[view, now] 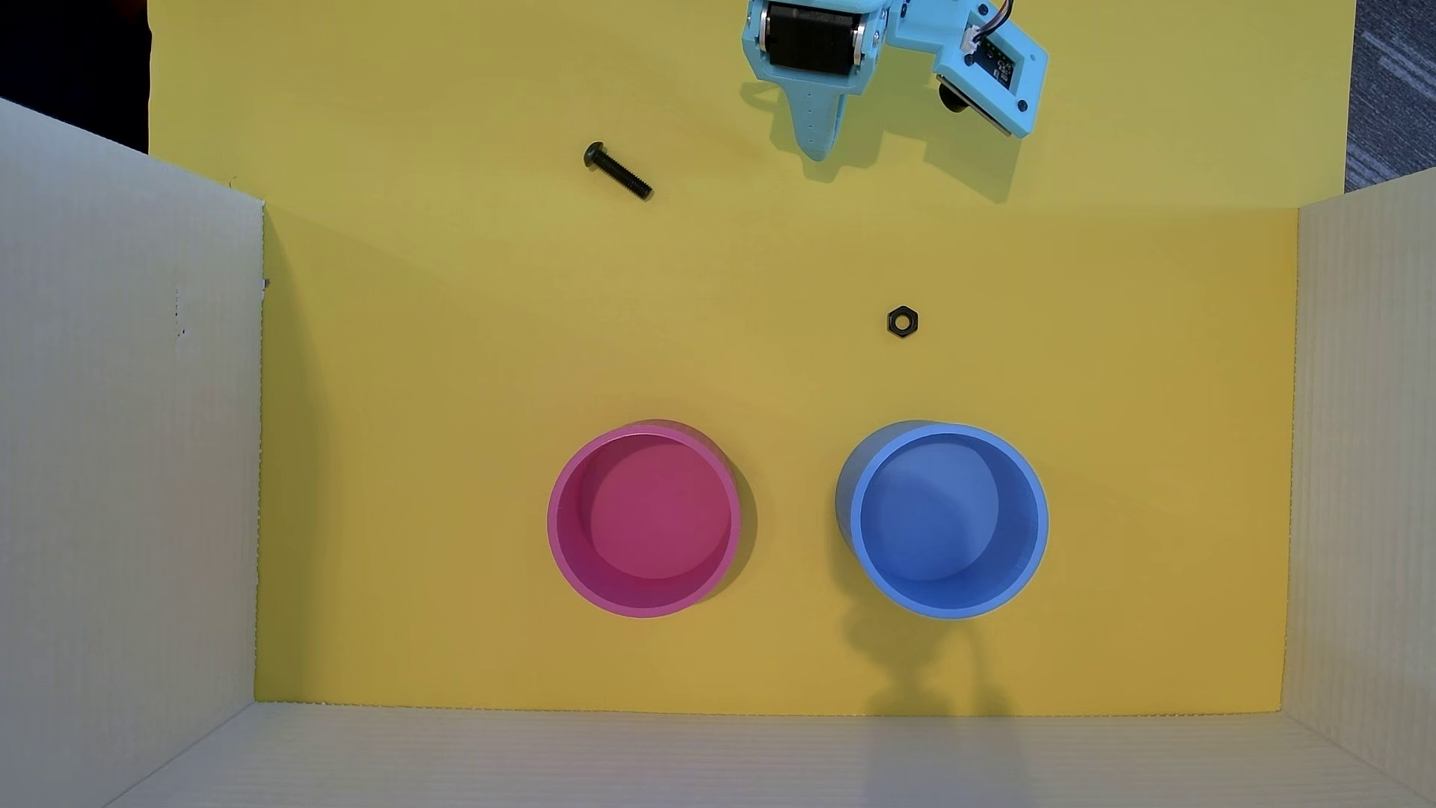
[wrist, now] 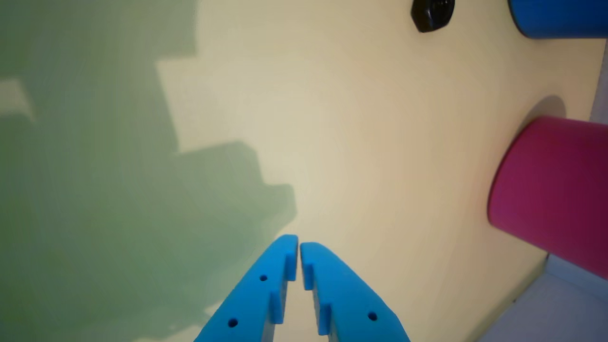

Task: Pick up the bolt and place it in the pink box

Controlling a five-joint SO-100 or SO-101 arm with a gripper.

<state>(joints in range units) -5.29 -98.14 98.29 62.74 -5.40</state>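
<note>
The black bolt point(view: 618, 171) lies on the yellow mat at the upper left of the overhead view, head to the upper left. It is out of the wrist view. The round pink box point(view: 643, 519) stands empty at the lower middle; its side shows in the wrist view point(wrist: 551, 194) at the right. My light blue gripper point(view: 816, 148) hangs at the top, to the right of the bolt and well apart from it. In the wrist view its fingertips point(wrist: 299, 247) are together with nothing between them.
A black hex nut point(view: 902, 322) lies right of centre, also in the wrist view point(wrist: 432, 14). A round blue container point(view: 944, 519) stands right of the pink box. White corrugated walls point(view: 124, 466) enclose the left, right and bottom sides.
</note>
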